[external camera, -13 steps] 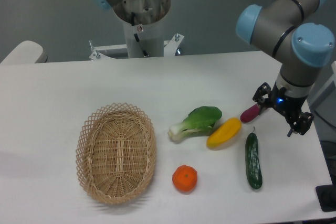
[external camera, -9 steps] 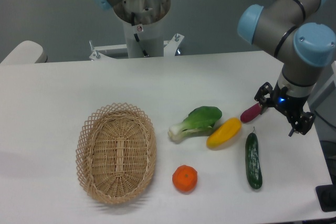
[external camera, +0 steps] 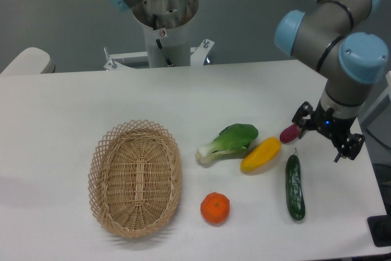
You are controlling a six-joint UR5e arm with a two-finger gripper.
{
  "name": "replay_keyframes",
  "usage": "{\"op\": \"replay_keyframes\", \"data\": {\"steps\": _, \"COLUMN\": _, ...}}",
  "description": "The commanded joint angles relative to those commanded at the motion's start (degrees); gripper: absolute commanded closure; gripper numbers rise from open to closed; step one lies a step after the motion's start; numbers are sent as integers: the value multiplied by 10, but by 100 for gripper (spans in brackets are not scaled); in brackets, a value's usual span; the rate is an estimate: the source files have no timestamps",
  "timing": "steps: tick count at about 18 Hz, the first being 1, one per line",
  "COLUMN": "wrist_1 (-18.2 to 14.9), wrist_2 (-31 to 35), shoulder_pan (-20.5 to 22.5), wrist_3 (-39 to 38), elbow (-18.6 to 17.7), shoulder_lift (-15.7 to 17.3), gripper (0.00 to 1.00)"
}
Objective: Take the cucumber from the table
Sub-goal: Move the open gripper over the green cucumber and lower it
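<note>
The cucumber (external camera: 294, 186) is a dark green glossy cylinder lying roughly upright in the picture on the white table (external camera: 73, 102), near its right front edge. My gripper (external camera: 325, 131) hangs from the grey and blue arm just above and to the right of the cucumber's far end. It points down at the table. Its two black fingers (external camera: 302, 114) stand spread apart with nothing between them. It does not touch the cucumber.
A purple vegetable (external camera: 290, 131) lies next to the gripper's left finger. A curved yellow vegetable (external camera: 261, 154) and a bok choy (external camera: 227, 142) lie left of the cucumber. An orange (external camera: 215, 208) sits in front, and a wicker basket (external camera: 135, 177) stands to the left.
The gripper has dropped slightly and shifted a little left, toward the cucumber's far end. The vegetables have not moved.
</note>
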Motion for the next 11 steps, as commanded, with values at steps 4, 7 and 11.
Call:
{"op": "replay_keyframes", "data": {"steps": 4, "wrist_1": 43, "wrist_2": 1, "shoulder_pan": -6, "wrist_3": -63, "elbow": 2, "shoulder_lift": -29, "gripper": 0}}
{"op": "replay_keyframes", "data": {"steps": 7, "wrist_1": 72, "wrist_2": 3, "shoulder_pan": -15, "wrist_3": -99, "elbow": 3, "shoulder_lift": -48, "gripper": 0}}
{"op": "replay_keyframes", "data": {"steps": 11, "wrist_1": 83, "wrist_2": 1, "shoulder_pan": -16, "wrist_3": -118, "elbow": -3, "shoulder_lift": -62, "gripper": 0}}
